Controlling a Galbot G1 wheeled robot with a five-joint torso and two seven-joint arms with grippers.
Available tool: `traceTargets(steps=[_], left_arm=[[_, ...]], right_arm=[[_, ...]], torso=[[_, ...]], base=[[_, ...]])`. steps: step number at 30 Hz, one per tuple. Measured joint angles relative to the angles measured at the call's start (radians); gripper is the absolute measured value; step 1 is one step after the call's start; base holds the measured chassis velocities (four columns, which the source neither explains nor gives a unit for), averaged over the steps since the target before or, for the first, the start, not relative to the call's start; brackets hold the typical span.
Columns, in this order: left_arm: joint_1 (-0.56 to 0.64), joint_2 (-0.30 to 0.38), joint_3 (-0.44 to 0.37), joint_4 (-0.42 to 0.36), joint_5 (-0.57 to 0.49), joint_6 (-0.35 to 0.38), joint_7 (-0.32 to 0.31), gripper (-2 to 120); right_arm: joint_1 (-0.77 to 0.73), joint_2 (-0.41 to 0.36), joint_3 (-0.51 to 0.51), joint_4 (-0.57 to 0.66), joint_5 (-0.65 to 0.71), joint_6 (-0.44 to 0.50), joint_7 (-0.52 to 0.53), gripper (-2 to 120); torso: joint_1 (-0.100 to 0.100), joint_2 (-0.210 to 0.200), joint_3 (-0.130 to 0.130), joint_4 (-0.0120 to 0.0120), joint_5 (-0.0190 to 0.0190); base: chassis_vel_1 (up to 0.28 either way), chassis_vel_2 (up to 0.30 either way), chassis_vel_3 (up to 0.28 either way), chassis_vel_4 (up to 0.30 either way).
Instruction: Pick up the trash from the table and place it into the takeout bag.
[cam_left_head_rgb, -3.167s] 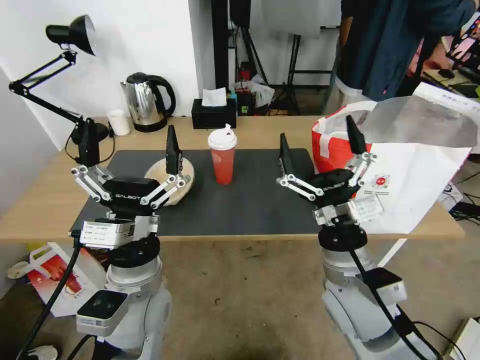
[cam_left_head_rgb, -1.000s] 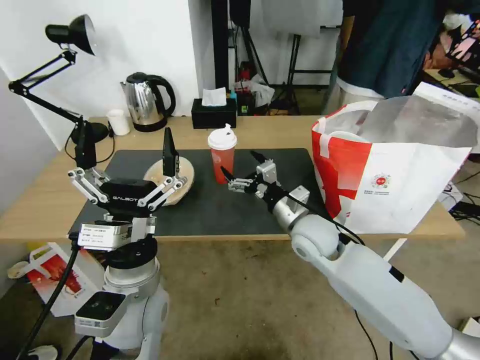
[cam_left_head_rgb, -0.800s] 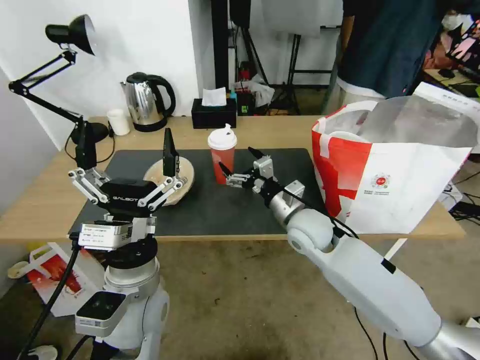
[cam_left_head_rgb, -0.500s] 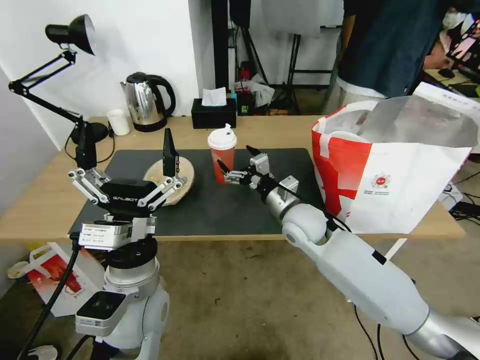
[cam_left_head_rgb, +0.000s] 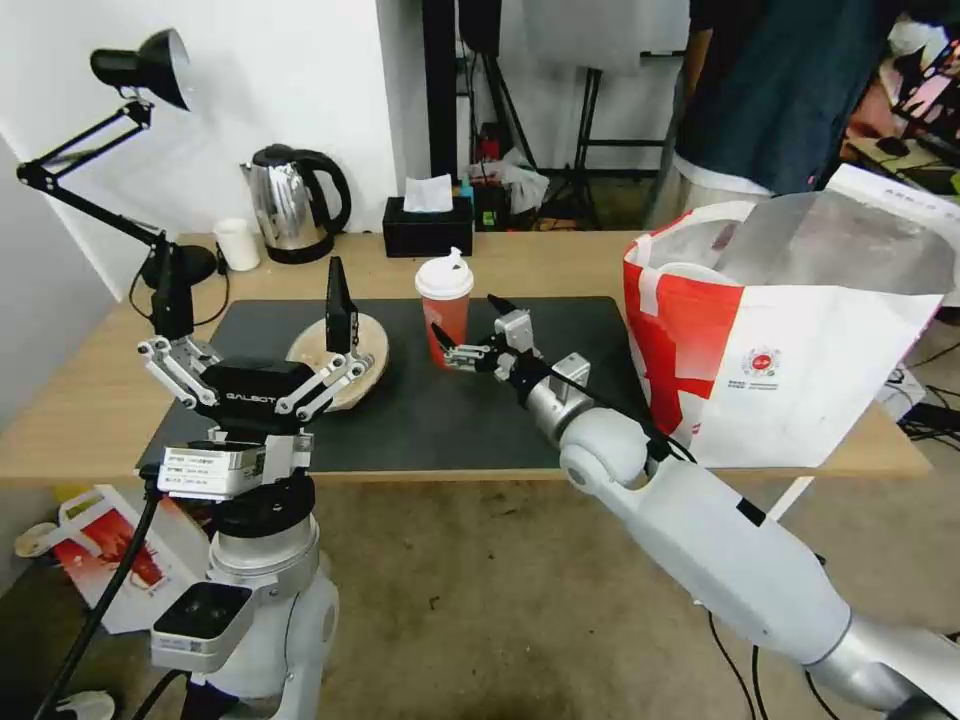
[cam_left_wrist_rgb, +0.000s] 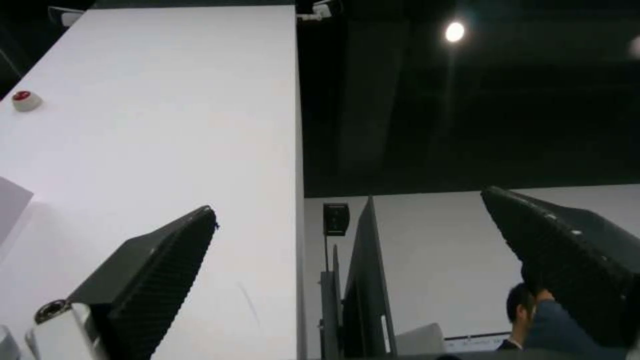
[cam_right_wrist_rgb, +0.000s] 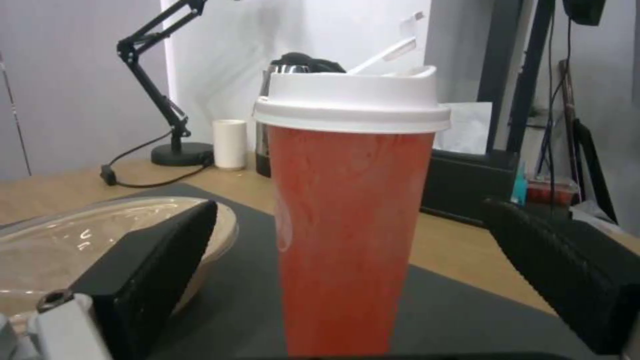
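Observation:
The tall red cup (cam_left_head_rgb: 445, 318) with a white lid stands upright on the black mat (cam_left_head_rgb: 480, 410) of the table (cam_left_head_rgb: 80, 400). My right gripper (cam_left_head_rgb: 463, 314) is open and level with the cup's lower half, right beside it. In the right wrist view the cup (cam_right_wrist_rgb: 350, 215) stands just ahead, centred between the two black fingers (cam_right_wrist_rgb: 153, 260), with no touch visible. The shallow beige bowl (cam_left_head_rgb: 372, 348) lies left of the cup. My left gripper (cam_left_head_rgb: 252, 292) is parked open, pointing up in front of the bowl. The red-and-white takeout bag (cam_left_head_rgb: 790, 350) stands open at the table's right end.
Along the table's back edge stand a steel kettle (cam_left_head_rgb: 290, 205), a small white cup (cam_left_head_rgb: 238, 243) and a black tissue box (cam_left_head_rgb: 428, 225). A black desk lamp (cam_left_head_rgb: 150, 70) rises at the far left. A person (cam_left_head_rgb: 780, 90) stands behind the bag.
My right arm has swung from its parked pose by the bag across to the cup, and over the last second its open fingers crept closer. The left arm and cup have not moved.

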Motion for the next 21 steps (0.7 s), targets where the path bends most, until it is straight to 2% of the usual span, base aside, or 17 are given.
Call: traceTargets(steps=[21], left_arm=[[-0.011, 0.0, -0.002, 0.012, 0.0, -0.001, 0.0, 100]], right_arm=[[0.053, 0.03, -0.02, -0.098, 0.012, 0.006, -0.013, 100]], torso=[[0.0, 0.0, 0.0, 0.0, 0.0]], base=[[0.0, 0.0, 0.0, 0.0]])
